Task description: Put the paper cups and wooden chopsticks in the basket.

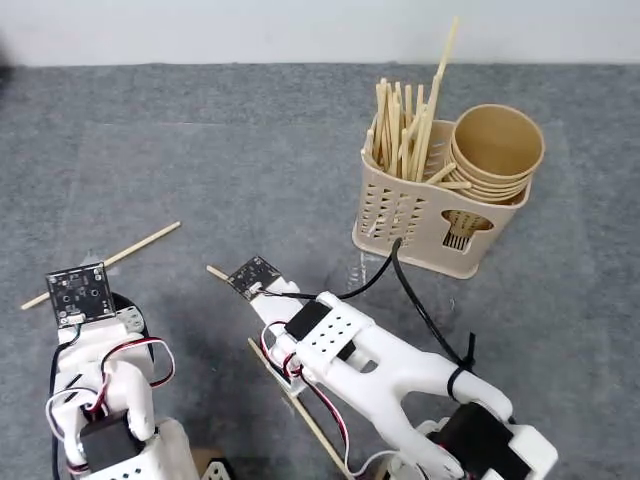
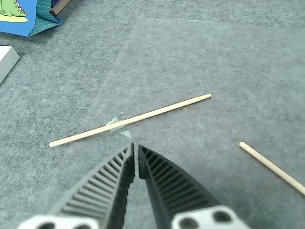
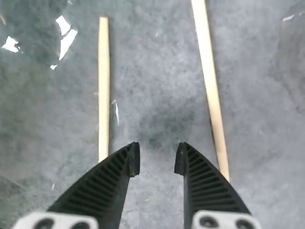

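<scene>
Left pincer (image 2: 135,160) closed, empty. One chopstick (image 2: 131,119) lies crosswise just ahead at 12 o'clock; second chopstick (image 2: 271,167) at 3 o'clock.

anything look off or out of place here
Chopsticks lie loose on the mat, outside the basket: one ahead of the left gripper, two by the right gripper. One in the basket juts up, tilted, above the rest.

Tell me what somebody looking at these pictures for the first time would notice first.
The beige basket toward the far right of the grey mat stands out, holding stacked paper cups and a bundle of chopsticks standing on end. Nearer the arms, a loose chopstick lies on the mat just ahead of the shut left gripper. The open right gripper hangs over the gap between two more sticks.
</scene>
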Controlling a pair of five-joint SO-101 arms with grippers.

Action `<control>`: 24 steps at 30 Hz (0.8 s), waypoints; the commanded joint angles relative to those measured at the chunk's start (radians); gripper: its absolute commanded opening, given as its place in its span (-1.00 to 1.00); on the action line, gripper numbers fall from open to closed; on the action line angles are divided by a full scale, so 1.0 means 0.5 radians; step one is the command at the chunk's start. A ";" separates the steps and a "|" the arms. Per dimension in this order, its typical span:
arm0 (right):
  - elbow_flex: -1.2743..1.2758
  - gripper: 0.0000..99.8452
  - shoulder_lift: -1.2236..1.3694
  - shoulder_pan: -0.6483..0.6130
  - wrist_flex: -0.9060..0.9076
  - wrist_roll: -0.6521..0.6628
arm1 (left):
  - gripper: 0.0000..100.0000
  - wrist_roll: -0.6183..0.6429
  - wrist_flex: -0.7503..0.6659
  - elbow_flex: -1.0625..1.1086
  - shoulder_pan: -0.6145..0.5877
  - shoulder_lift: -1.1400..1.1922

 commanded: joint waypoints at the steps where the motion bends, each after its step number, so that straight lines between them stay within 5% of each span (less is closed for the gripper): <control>1: -0.212 -0.70 -0.002 -0.075 0.029 -0.104 | -0.97 -0.018 -0.003 -0.029 0.006 -0.021; 12: -0.319 -0.70 0.008 -0.265 -0.008 -0.172 | -0.97 -0.015 -0.003 -0.029 0.006 -0.021; 24: -0.092 -0.70 0.029 -0.265 -0.459 -0.169 | -0.97 -0.015 -0.003 -0.029 0.006 -0.021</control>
